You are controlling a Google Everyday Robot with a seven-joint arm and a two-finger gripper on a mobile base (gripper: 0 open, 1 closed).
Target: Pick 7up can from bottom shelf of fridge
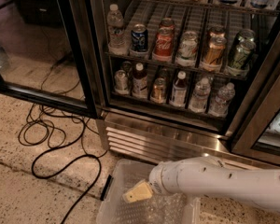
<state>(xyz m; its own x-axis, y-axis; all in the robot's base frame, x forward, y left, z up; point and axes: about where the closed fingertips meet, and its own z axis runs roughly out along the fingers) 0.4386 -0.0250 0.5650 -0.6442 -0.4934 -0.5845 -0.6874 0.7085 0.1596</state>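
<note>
1. One white arm [224,186] enters from the lower right edge and lies low across the foreground, in front of the fridge [186,135].
2. End effector [136,192]: a tan, wedge-shaped tip at the left end of the arm. It sits over a clear plastic bin [113,204] on the floor. Cannot tell whether it is spread or closed, and nothing is seen held in it.
3. 7up can [121,80]: a small silvery can standing upright at the far left of the bottom shelf [168,106], close to the dark door frame [86,55].
4. Can relative to end effector: the can is well above it and slightly left in the view, inside the fridge. They are well apart. The louvred base grille [140,141] lies between them.
5. Bottom shelf, left to right after the 7up can:
   - a dark bottle with a white cap [140,80], just beside the can
   - a gold-amber can [158,90]
   - a second capped bottle [178,88]
   - two clear water bottles [199,95]
6. Rack above, left to right:
   - a water bottle [115,26]
   - a blue can [139,37]
   - a red cola can [164,43]
   - a silvery can [188,45]
   - a gold can [214,50]
   - a green can [240,55]
7. Floor: speckled, with black cables [60,141] looped to the left of the bin.
</note>
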